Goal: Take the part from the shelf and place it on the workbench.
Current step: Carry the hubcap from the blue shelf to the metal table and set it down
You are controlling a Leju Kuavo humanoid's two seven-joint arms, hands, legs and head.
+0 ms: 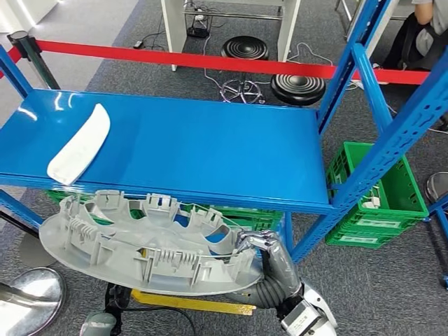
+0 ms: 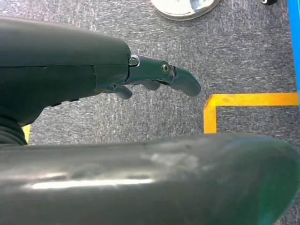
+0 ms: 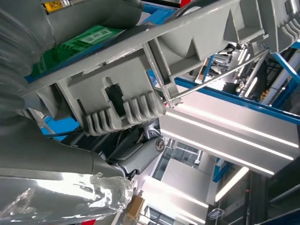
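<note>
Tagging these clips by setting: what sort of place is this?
Probably a workshop or test floor: blue steel shelf, green crates on grey carpet, red barrier tape, and a grey plastic part gripped by the right hand.

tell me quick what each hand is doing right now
Left hand: holds nothing, fingers stretched out over the carpet.
Right hand: grips the edge of the large grey plastic part, in front of the blue shelf.
</note>
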